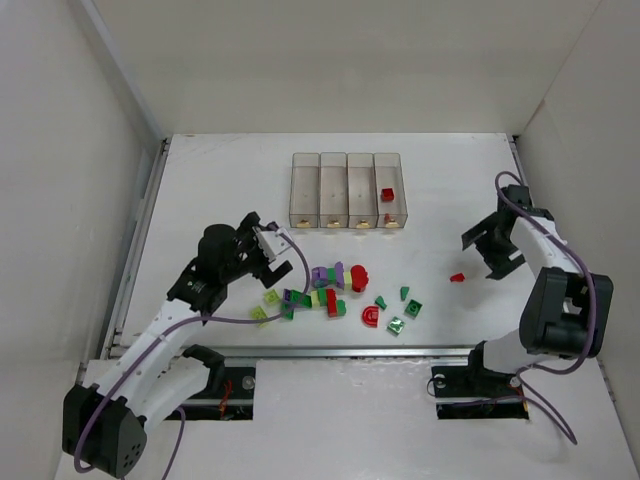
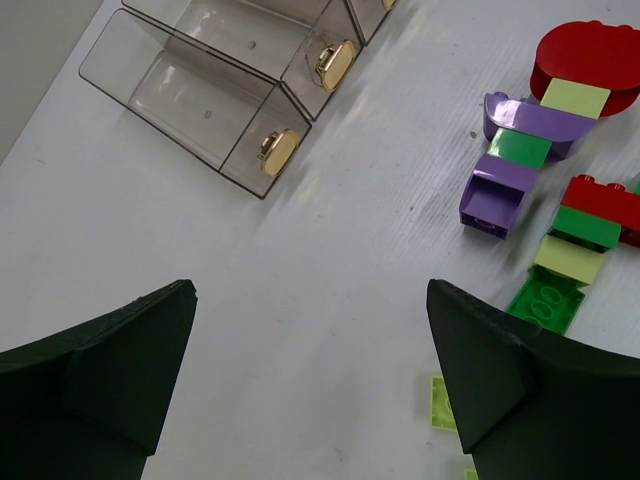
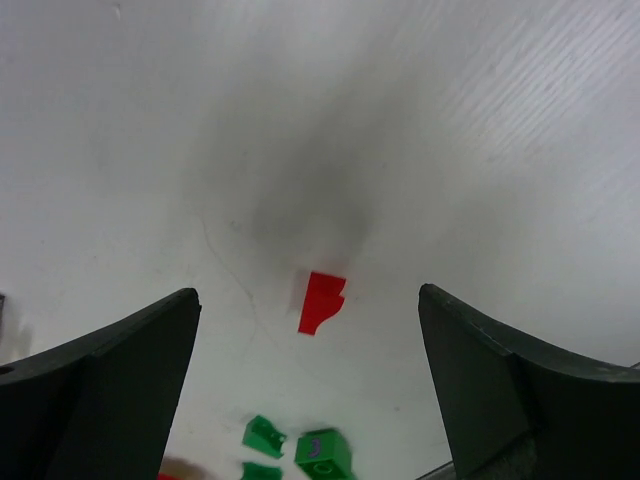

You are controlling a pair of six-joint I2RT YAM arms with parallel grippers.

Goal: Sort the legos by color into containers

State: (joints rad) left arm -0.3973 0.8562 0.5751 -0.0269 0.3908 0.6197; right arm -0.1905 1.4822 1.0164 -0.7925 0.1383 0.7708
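We record the left gripper (image 2: 310, 296): fingers spread wide, empty, over the white table (image 2: 330, 200), left of the scattered red, green, purple and yellow-green plastic legos (image 1: 335, 295).

The right gripper (image 3: 307, 296): likewise parted and empty, with a lone small red brick (image 3: 320, 302) on the table below, between its fingers.

The four joined clear plastic bins (image 1: 349, 190), far centre: the row runs left-right, each long axis near-far, with tan spots at the near ends. The rightmost holds one red lego (image 1: 387, 194).

Bright, even light; soft shadows.
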